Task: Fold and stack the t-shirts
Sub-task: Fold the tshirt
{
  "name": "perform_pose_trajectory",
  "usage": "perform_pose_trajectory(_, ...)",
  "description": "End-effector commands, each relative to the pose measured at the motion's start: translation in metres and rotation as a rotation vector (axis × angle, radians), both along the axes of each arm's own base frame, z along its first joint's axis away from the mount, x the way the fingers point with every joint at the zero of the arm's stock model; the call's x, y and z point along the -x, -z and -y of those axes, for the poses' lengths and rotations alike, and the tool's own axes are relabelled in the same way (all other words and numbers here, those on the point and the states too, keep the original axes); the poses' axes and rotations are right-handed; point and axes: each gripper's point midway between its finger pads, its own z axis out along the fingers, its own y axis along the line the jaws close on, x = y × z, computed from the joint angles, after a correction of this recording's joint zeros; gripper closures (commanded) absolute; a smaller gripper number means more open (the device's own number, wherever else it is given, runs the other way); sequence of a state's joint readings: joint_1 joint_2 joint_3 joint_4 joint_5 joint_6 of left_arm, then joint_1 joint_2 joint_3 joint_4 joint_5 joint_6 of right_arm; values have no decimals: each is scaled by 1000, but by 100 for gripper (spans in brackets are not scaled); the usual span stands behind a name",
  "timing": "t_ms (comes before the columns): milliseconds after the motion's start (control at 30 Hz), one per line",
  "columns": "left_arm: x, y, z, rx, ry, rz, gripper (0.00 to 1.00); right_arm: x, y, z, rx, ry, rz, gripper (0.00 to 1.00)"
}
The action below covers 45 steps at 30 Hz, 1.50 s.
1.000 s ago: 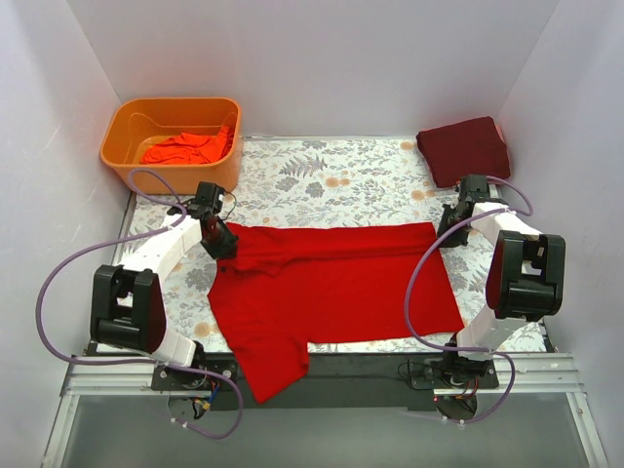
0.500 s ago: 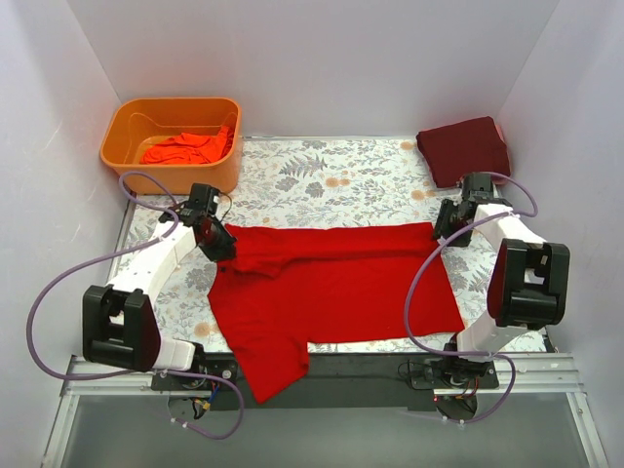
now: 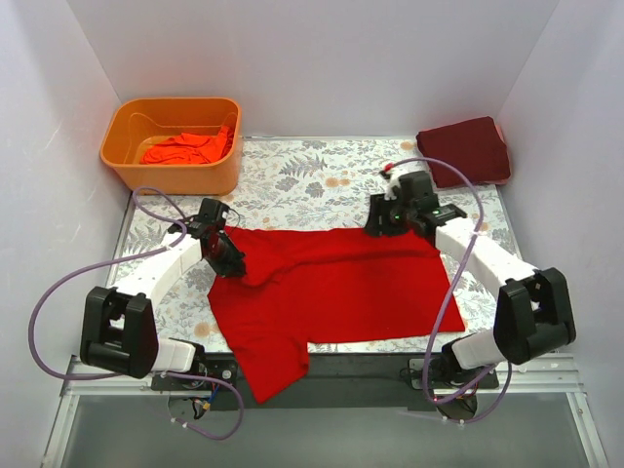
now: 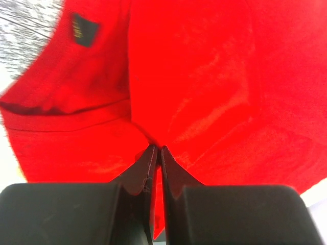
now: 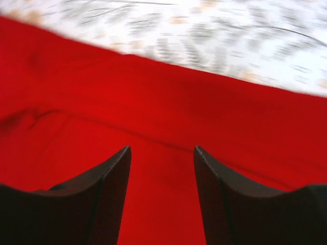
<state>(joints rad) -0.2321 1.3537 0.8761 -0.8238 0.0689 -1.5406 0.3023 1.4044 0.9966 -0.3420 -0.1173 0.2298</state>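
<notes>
1. Centrally, the bright red t-shirt (image 3: 331, 292) lies spread across the middle of the bench (image 3: 322, 180), its body running left to right and mostly flat.
2. Its far edge is doubled over into a long straight band, and a soft crease runs along that band in the right wrist view.
3. One sleeve hangs over the near edge of the bench at the left, pointing down towards the arm bases.
4. Near the collar the cloth is bunched and wrinkled, and a small dark label (image 4: 84, 29) shows inside the neck.
5. The left fingers (image 3: 226, 261) are at that bunched far-left corner, clenched tight on a pinch of the red cloth, with a sliver of fabric caught between them in the left wrist view.
6. The right fingers (image 3: 385, 222) hang over the folded far edge, right of centre, spread apart and grasping nothing, with red cloth showing in the gap between them.
7. A maroon t-shirt (image 3: 465, 149) sits folded into a neat block at the far right corner of the bench, well apart from the red one.
8. More orange-red t-shirts (image 3: 185, 148) lie crumpled inside an orange tub (image 3: 132, 156) at the far left corner.
</notes>
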Motion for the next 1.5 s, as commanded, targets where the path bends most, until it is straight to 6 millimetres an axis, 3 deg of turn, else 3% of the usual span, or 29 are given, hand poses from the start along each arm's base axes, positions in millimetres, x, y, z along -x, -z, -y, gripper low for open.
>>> perform_pose_trajectory(0, -5, -5, 22, 52, 16, 21, 97, 22, -6, -95, -140, -326, 52, 43)
perform_pose_trajectory(67, -11, -11, 30, 65, 20, 42, 96, 47, 3, -145, -156, -485, 41, 46)
perform_pose_trajectory(200, -51, -20, 25, -11, 15, 115, 96, 79, 7, -210, -150, -728, 106, 50)
perform_pose_trajectory(233, -58, -12, 16, -68, 3, 111, 96, 85, 10, -224, -136, -766, 115, 50)
perform_pose_trajectory(367, -76, -11, 10, -120, 5, 129, 96, 89, 13, -245, -81, -851, 178, 50)
perform_pose_trajectory(567, -80, -1, 5, -154, 18, 120, 96, 91, 25, -281, 5, -936, 256, 51)
perform_pose_trajectory(800, -79, 5, 5, -157, 27, 110, 96, 92, 58, -304, 59, -976, 249, 55)
perform_pose_trajectory(1000, -80, 10, 3, -159, 23, 99, 96, 94, 85, -301, 106, -967, 231, 55)
perform_pose_trajectory(1133, -78, 16, 5, -148, 25, 88, 96, 92, 92, -303, 103, -952, 244, 55)
perform_pose_trajectory(1233, -78, 17, 5, -146, 25, 84, 96, 89, 97, -300, 119, -931, 243, 63)
perform_pose_trajectory(1333, -78, 14, 6, -140, 26, 89, 96, 86, 96, -298, 131, -918, 256, 78)
perform_pose_trajectory(1400, -78, 8, 5, -144, 27, 95, 96, 87, 86, -296, 123, -920, 273, 97)
perform_pose_trajectory(1467, -78, 1, 4, -148, 23, 102, 96, 88, 79, -295, 119, -924, 288, 99)
